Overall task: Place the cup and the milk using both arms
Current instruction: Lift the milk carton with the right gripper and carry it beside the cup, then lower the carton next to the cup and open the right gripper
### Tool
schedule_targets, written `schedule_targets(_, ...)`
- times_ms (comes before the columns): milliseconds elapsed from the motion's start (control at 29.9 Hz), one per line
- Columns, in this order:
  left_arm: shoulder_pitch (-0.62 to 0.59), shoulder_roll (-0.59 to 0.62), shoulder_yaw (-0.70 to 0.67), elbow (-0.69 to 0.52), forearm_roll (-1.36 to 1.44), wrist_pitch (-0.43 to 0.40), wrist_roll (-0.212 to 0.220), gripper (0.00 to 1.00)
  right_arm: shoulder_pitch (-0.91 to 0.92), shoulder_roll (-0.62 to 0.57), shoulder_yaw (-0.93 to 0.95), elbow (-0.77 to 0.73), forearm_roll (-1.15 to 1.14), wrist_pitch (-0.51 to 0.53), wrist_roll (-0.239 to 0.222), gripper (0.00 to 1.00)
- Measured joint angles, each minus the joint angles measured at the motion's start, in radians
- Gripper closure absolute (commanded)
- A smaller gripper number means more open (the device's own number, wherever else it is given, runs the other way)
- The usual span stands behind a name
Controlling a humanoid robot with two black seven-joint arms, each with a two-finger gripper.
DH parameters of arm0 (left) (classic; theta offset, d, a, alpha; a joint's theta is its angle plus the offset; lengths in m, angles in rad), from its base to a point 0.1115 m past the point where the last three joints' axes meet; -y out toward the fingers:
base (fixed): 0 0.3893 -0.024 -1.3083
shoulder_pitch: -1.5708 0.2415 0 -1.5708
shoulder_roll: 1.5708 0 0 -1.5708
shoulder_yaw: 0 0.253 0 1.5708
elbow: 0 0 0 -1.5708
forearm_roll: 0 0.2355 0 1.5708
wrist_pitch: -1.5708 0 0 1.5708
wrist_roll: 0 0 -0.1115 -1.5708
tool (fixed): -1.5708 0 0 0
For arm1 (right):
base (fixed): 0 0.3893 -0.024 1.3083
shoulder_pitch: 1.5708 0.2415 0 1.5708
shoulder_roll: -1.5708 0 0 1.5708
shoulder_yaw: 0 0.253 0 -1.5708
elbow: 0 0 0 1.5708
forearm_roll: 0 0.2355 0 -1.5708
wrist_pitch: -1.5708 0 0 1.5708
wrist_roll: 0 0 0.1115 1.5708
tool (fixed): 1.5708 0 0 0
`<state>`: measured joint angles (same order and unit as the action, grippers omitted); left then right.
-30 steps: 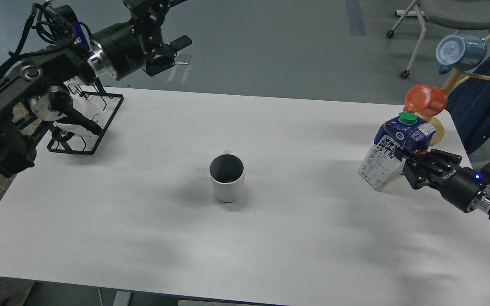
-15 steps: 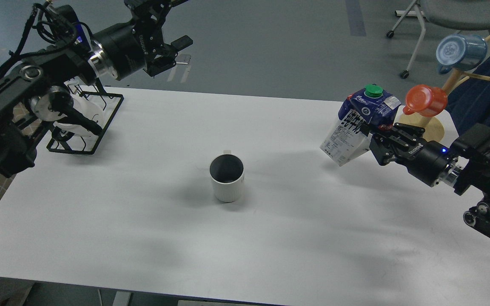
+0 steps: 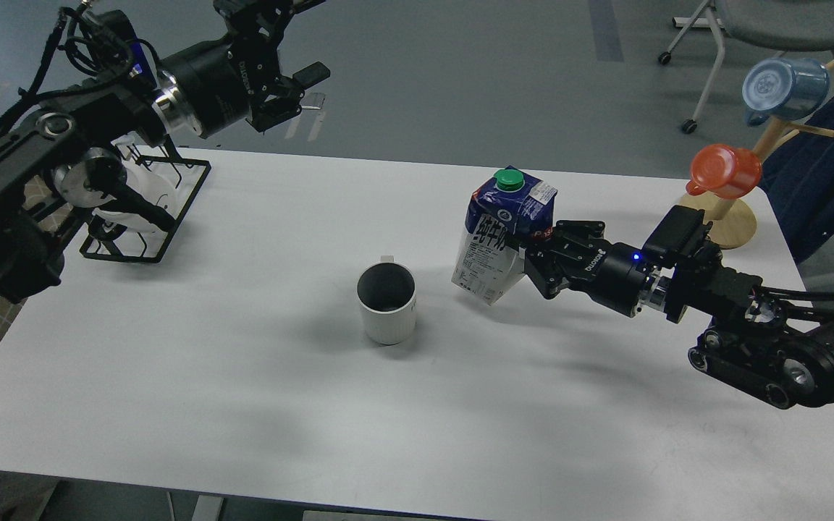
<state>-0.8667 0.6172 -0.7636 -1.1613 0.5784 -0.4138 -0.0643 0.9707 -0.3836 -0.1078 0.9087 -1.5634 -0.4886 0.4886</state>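
White table [image 3: 243, 376] fills the view, with the cup [image 3: 386, 302] standing upright near its middle. Right gripper [image 3: 533, 255] is clamped on the milk [image 3: 500, 235], holding it slightly tilted, near the cup's right side. Left gripper [image 3: 300, 90] hangs above the far left edge, fingers apart and empty.

At frame centre you see the cup [image 3: 386, 302], matt white outside with faint ribbing. Right of it, the milk [image 3: 501, 235] looks like glossy printed card with a smooth plastic cap. The table [image 3: 258, 391] is smooth, matt white.
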Motion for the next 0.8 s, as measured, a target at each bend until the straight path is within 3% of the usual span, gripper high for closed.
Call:
schedule_targets(669,0.003,0.002,0.001,0.0,0.0,-0.005,0.0,0.02,0.004,0.157,-0.03,-0.121,0.005,0.0,0.0,1.0)
schedule_targets(702,0.003,0.002,0.001,0.0,0.0,-0.005,0.0,0.02,0.004,0.158,-0.03,-0.122,0.005,0.0,0.0,0.93)
schedule_targets(736,0.003,0.002,0.001,0.0,0.0,-0.005,0.0,0.02,0.004,0.158,-0.03,-0.122,0.006,0.0,0.0,0.74)
schedule_targets(803,0.003,0.002,0.001,-0.001,0.0,-0.006,0.0,0.02,0.004,0.158,-0.03,-0.122,0.008,0.0,0.0,0.54)
